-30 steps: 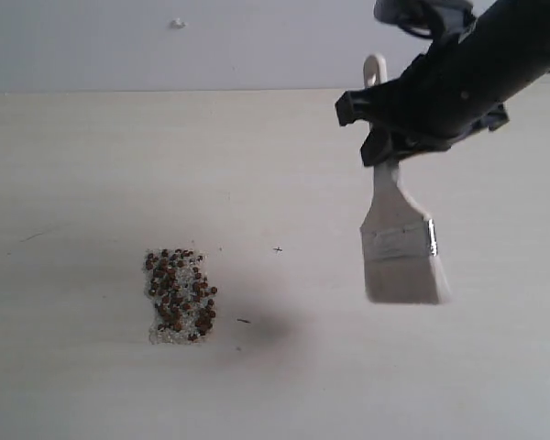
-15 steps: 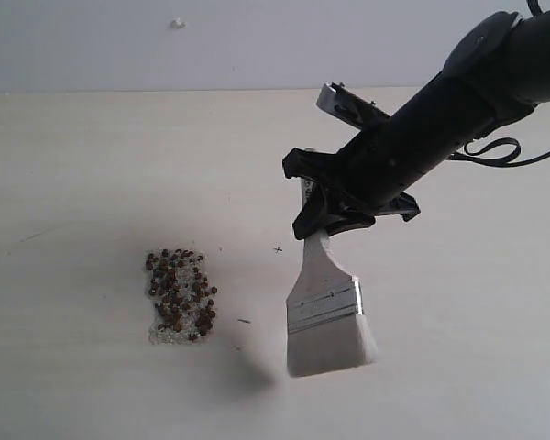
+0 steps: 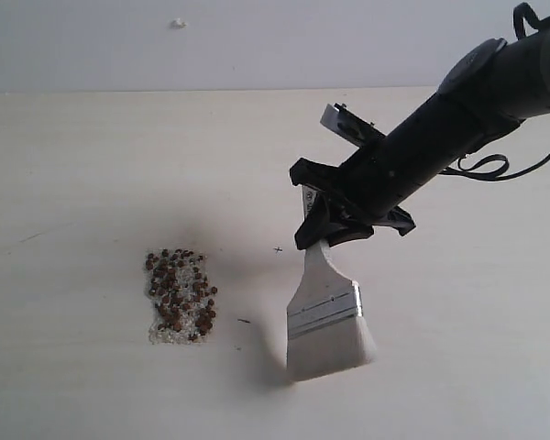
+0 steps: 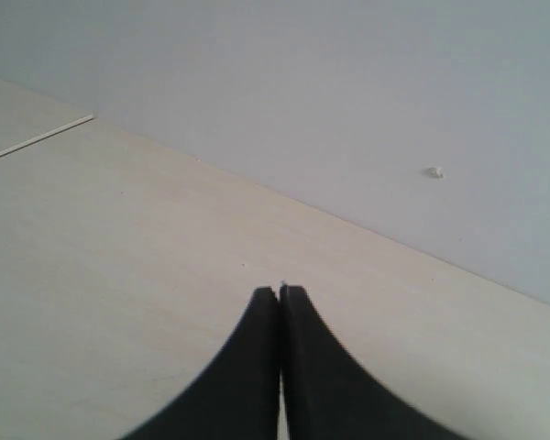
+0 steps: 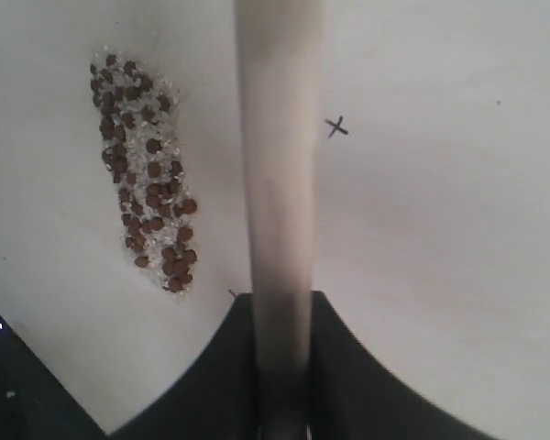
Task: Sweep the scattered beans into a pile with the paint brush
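The reddish-brown beans point(image 3: 179, 295) lie in a compact pile with white grains mixed in, left of centre on the pale table point(image 3: 92, 165). My right gripper point(image 3: 323, 225) is shut on the paint brush point(image 3: 325, 321) by its wooden handle. Its cream bristles point down, their tips at or just above the table, to the right of the pile and apart from it. In the right wrist view the handle point(image 5: 277, 165) runs out from between the jaws, with the pile point(image 5: 142, 179) beside it. My left gripper point(image 4: 280, 291) is shut on nothing, over bare table.
A small pen cross point(image 3: 278, 249) and a short dark mark point(image 3: 244, 321) sit on the table between pile and brush. A grey wall point(image 3: 165, 46) stands behind the table's far edge. The right arm's cable point(image 3: 481, 167) loops beside the arm.
The right arm came down and to the left with the brush, bringing the bristles from mid-air on the right to table level near the pile. The pile has not moved.
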